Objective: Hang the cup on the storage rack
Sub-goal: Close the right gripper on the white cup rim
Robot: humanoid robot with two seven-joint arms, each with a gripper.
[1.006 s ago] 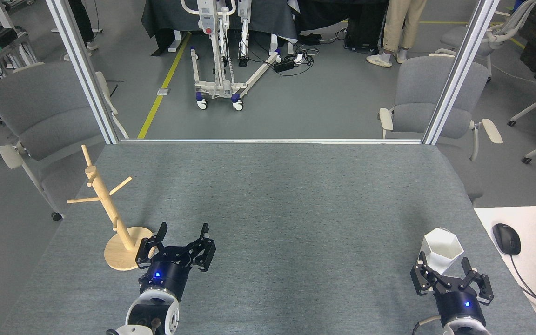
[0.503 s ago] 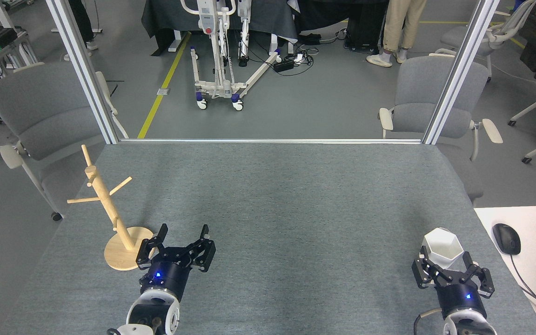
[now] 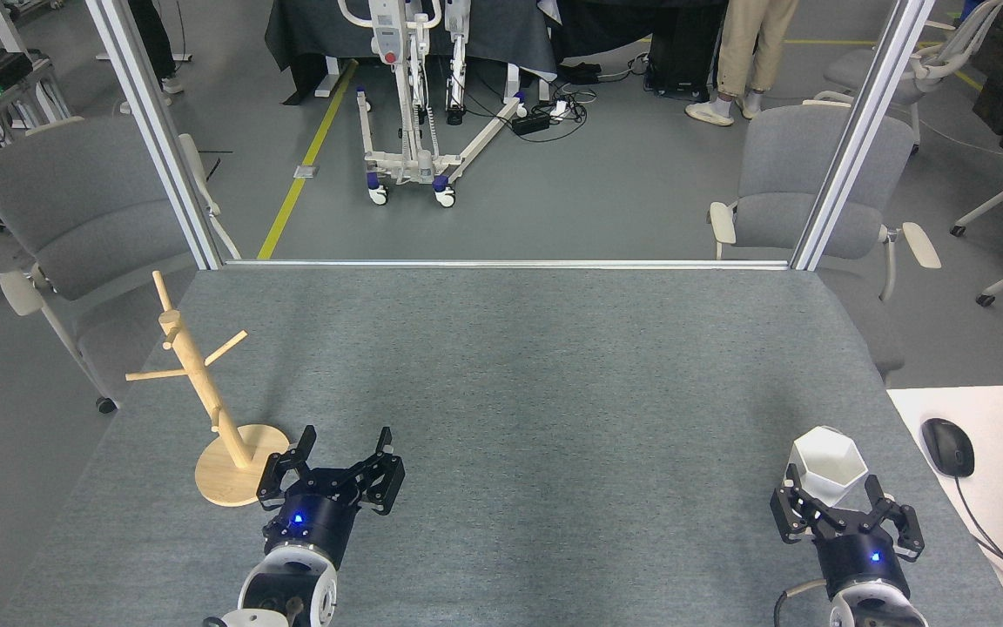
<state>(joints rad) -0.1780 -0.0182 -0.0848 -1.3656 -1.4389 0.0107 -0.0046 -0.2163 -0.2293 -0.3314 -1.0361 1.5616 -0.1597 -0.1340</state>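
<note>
Cup (image 3: 827, 466): white, faceted, hexagonal rim; it stands upright on the tabletop (image 3: 536, 392) in the lower right of the frame, open mouth up.
Right pincer (image 3: 841, 507): at the bottom right, just below the cup; fingers spread, 1 on each side of the cup's lower part. Whether the fingers touch the cup cannot be told.
Left pincer (image 3: 340, 446): lower left of centre, fingers spread, nothing between them, low over the tabletop.
Rack (image 3: 205, 396): light wooden mug tree on a round base, left side of the frame, just left of the left pincer; its post leans toward the upper left in this view, with bare pegs sticking out.
Cup and rack: well apart, at opposite sides of the tabletop.
Tabletop: grey felt-like cover, with 2 aluminium posts at its far corners.
Mouse (image 3: 947, 446): black, on a white desk at the right edge, near the cup.
Chairs (image 3: 75, 209): grey, 1 beyond each far corner.
</note>
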